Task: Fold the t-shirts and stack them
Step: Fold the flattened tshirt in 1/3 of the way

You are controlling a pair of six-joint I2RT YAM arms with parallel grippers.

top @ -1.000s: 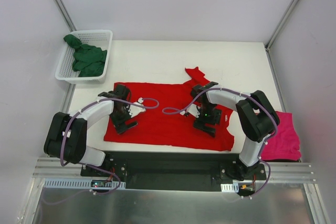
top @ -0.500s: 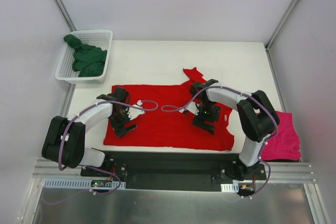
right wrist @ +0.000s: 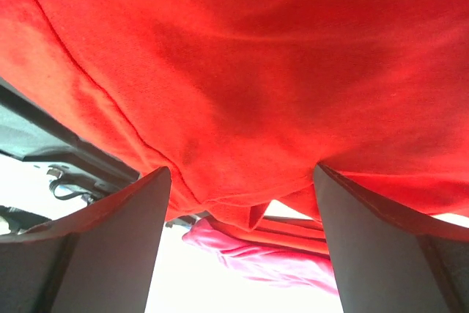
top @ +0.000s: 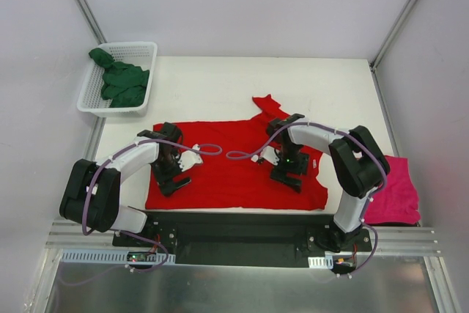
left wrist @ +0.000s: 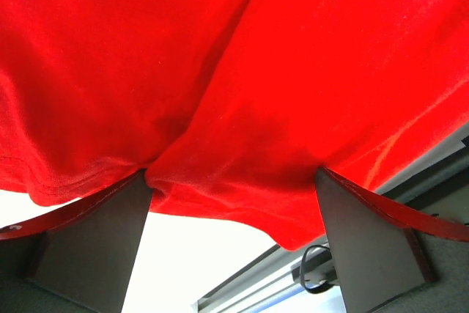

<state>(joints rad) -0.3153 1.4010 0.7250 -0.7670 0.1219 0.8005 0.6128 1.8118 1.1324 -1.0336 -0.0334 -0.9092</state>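
The bright red t-shirt (top: 234, 170) lies spread flat across the near half of the table, one sleeve (top: 265, 103) poking toward the back. My left gripper (top: 170, 174) rests on its left part, jaws wide. In the left wrist view red cloth (left wrist: 234, 71) spans the open gripper (left wrist: 231, 175) unpinched. My right gripper (top: 289, 170) sits on the shirt's right part, also open (right wrist: 240, 169), red cloth (right wrist: 256, 56) across its tips. The magenta-pink t-shirt (top: 396, 196) lies folded at the right edge, also seen as a pink t-shirt (right wrist: 256, 258). The dark green t-shirt (top: 121, 82) is bunched in the basket.
A white mesh basket (top: 146, 49) stands at the back left corner. The metal rail (top: 234, 236) with both arm bases runs along the near edge, just past the red shirt's hem. Frame posts rise at the back corners.
My left gripper shifted slightly while resting on the red t-shirt. Its back sleeve drifted a little left and its left side moved slightly toward the near edge.
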